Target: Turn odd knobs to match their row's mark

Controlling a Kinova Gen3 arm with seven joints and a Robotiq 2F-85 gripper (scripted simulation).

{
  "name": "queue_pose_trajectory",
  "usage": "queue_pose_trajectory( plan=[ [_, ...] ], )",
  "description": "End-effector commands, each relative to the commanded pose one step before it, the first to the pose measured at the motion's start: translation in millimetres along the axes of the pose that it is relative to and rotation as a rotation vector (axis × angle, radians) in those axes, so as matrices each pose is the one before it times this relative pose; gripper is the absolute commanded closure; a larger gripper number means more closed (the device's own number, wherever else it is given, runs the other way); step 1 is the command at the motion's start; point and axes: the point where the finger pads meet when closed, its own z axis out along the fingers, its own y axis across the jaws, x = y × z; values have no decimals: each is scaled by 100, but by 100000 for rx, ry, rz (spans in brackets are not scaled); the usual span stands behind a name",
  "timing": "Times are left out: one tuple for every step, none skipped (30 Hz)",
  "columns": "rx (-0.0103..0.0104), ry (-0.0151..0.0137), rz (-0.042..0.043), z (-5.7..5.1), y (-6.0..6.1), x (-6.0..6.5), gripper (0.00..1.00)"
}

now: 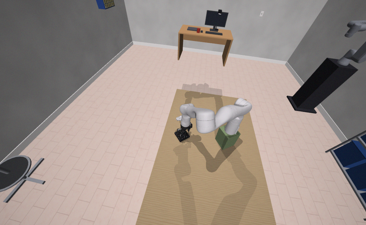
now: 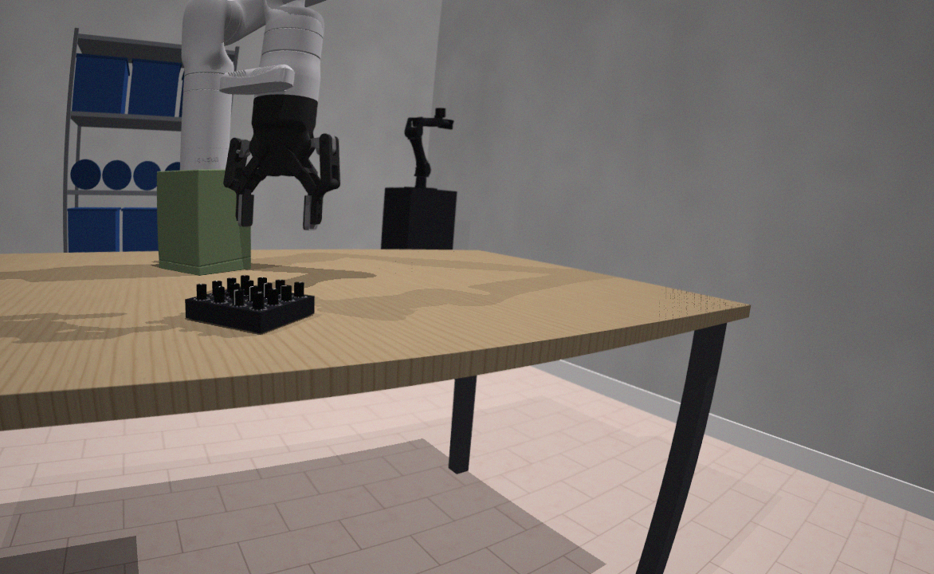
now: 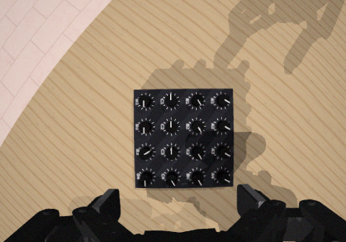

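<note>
The black knob box point(image 1: 182, 136) point(image 2: 223, 314) point(image 3: 184, 114) stands flat on the table. In the wrist view, row D is at the left and row A at the right, with knob 1 at the top. C1 point(image 3: 171, 101), C2 and C3 point up in the picture; C4 point(image 3: 171, 177) points down-right. D1 point(image 3: 145, 101), D2 and D4 point down; D3 point(image 3: 145, 152) points right and slightly up. Row B's lines all point down-right, row A's right and slightly down. My gripper point(image 2: 277, 214) point(image 3: 178, 200) is open and empty, above the box. The socket is not visible.
The wooden table point(image 1: 206, 192) point(image 2: 413, 342) point(image 3: 72, 101) carries the arm's green base block point(image 1: 225, 141) point(image 2: 188, 221). A table edge lies beyond the box, at upper left in the wrist view. Arm and gripper shadows cross the table and part of the box.
</note>
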Motion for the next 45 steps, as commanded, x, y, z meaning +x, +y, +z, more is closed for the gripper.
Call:
queue_pose_trajectory(
  plan=[
    [269, 184, 2334, -264, -547, -116, 0],
    [7, 14, 781, -12, -50, -27, 0],
    [7, 12, 705, -11, -45, -25, 0],
    [6, 11, 632, -10, -40, -22, 0],
    [5, 10, 560, -9, -36, -20, 0],
    [5, 9, 492, -8, -31, -18, 0],
    [4, 8, 426, -7, -27, -16, 0],
    [4, 6, 364, -6, -23, -13, 0],
    [3, 5, 305, -5, -19, -11, 0],
    [3, 4, 250, -4, -16, -9, 0],
    [2, 4, 200, -3, -13, -8, 0],
    [2, 3, 155, -3, -10, -6, 0],
    [1, 2, 114, -2, -7, -4, 0],
    [0, 0, 0, 0, 0, 0, 0],
    [0, 0, 0, 0, 0, 0, 0],
    [-30, -5, -836, -1, 25, -9, 0],
    [0, 1, 161, -1, -3, -2, 0],
    [2, 1, 119, 0, -3, -1, 0],
    [1, 0, 50, 0, -1, 0, 0],
    [0, 0, 11, 0, 0, 0, 0],
    [0, 0, 1, 0, 0, 0, 0],
    [0, 0, 0, 0, 0, 0, 81],
    [0, 0, 0, 0, 0, 0, 81],
    [0, 0, 0, 0, 0, 0, 81],
    [0, 0, 0, 0, 0, 0, 81],
    [0, 0, 0, 0, 0, 0, 81],
    [0, 0, 0, 0, 0, 0, 81],
    [0, 0, 0, 0, 0, 0, 81],
    [0, 0, 0, 0, 0, 0, 81],
    [0, 0, 0, 0, 0, 0, 81],
    [0, 0, 0, 0, 0, 0, 81],
    [0, 0, 0, 0, 0, 0, 81],
    [0, 0, 0, 0, 0, 0, 81],
    [0, 0, 0, 0, 0, 0, 81],
    [0, 0, 0, 0, 0, 0, 81],
    [0, 0, 0, 0, 0, 0, 81],
    [0, 0, 0, 0, 0, 0, 81],
    [0, 0, 0, 0, 0, 0, 81],
    [0, 0, 0, 0, 0, 0, 81],
    [0, 0, 0, 0, 0, 0, 81],
    [0, 0, 0, 0, 0, 0, 81],
    [0, 0, 0, 0, 0, 0, 81],
    [0, 0, 0, 0, 0, 0, 81],
    [0, 0, 0, 0, 0, 0, 81],
    [0, 0, 0, 0, 0, 0, 81]
  ],
)
